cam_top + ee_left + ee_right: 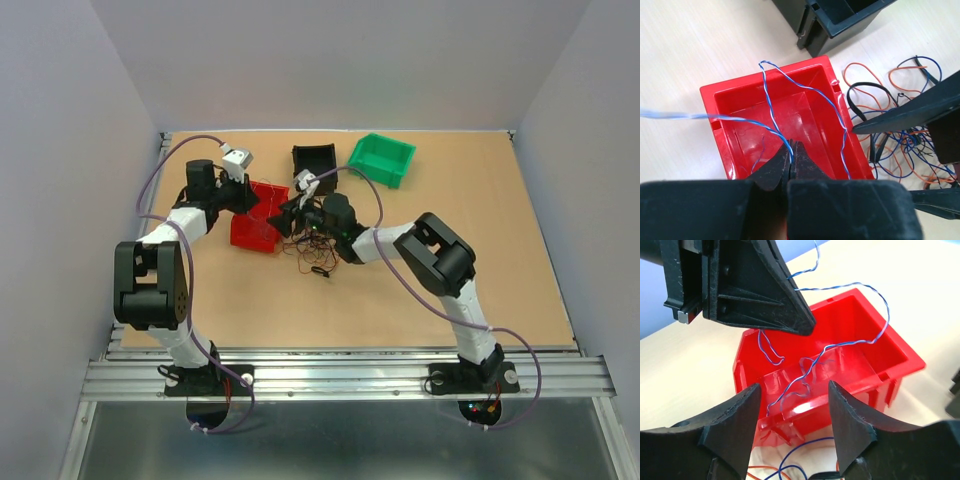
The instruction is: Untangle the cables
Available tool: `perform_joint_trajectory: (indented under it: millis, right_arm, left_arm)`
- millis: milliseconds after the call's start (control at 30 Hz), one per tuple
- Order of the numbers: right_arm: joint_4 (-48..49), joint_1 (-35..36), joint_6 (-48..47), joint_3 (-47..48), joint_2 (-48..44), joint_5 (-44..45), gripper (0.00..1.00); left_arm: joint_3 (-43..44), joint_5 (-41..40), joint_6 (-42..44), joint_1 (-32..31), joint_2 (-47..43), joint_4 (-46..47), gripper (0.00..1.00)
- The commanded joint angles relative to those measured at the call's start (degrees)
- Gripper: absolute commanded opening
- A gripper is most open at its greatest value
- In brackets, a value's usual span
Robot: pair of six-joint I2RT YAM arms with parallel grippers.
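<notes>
The left gripper [791,159] has its jaws clenched on a blue-and-white twisted wire [762,63], pinching it right at the fingertips above the inside of the red bin [715,100]. From the pinch the wire rises as a tall narrow loop whose long axis runs away from the gripper, toward the bin's far rim. Its apex reaches just past that rim, and its right leg falls back along the bin's right wall. Another stretch of the same wire trails off blurred to the left edge of the left wrist view. The right gripper [795,390] has its jaws spread wide and grips nothing. They frame the near wall of the bin, and whether a finger touches the plastic cannot be told. The rest of the tangle of cables [900,125], orange, blue and black loops with no single direction, lies on the table [690,50] just beside the bin's right wall, under the right gripper. The black bin [840,20] stands beyond the red one, and the green bin [382,158] sits farther right.
</notes>
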Motion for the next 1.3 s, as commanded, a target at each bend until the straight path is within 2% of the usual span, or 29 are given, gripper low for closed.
perform_joint_trajectory:
  millis: [0, 133, 267, 300, 467, 867, 1000, 1100, 1133, 1267]
  right_arm:
    - [4.7, 0.4, 0.2, -2.7, -4.2, 5.0, 0.61]
    - [6.1, 0.5, 0.2, -5.9, -6.5, 10.2, 0.56]
    - [8.0, -0.2, 0.7, -10.0, -8.7, 15.4, 0.50]
    - [9.1, -0.7, 1.0, -11.5, -9.6, 16.1, 0.49]
    - [12.8, -1.7, 2.4, -15.6, -11.9, 16.6, 0.49]
    - [13.8, -2.3, 3.2, -17.3, -12.9, 16.6, 0.49]
    - [14.1, -2.5, 3.4, -17.5, -12.6, 16.5, 0.49]
    - [14.3, -2.7, 3.6, -17.8, -12.8, 16.8, 0.49]
    - [14.4, -2.8, 3.8, -18.0, -12.9, 16.9, 0.49]
    - [14.5, -2.9, 4.3, -18.1, -12.9, 16.9, 0.49]
  left_arm:
    - [-0.1, -3.6, 1.4, -1.3, -2.7, 2.7, 0.00]
    - [-0.8, -8.2, 1.9, -3.6, -3.4, 2.7, 0.00]
    - [0.8, -10.5, 2.1, -5.5, -3.0, -1.2, 0.00]
    - [0.5, -13.3, 2.2, -6.5, -3.0, -1.8, 0.00]
    - [0.5, -19.9, 3.7, -8.1, -1.1, -3.1, 0.00]
    - [4.9, -28.7, 5.4, -10.7, 7.0, -6.7, 0.00]
    - [4.8, -27.8, 5.8, -10.7, 6.5, -6.8, 0.11]
    - [2.7, -27.0, 5.8, -10.7, 2.9, -5.2, 0.26]
    - [1.8, -26.8, 6.0, -10.7, 2.0, -4.5, 0.36]
    - [-0.2, -25.8, 6.1, -10.7, -3.3, -3.3, 0.51]
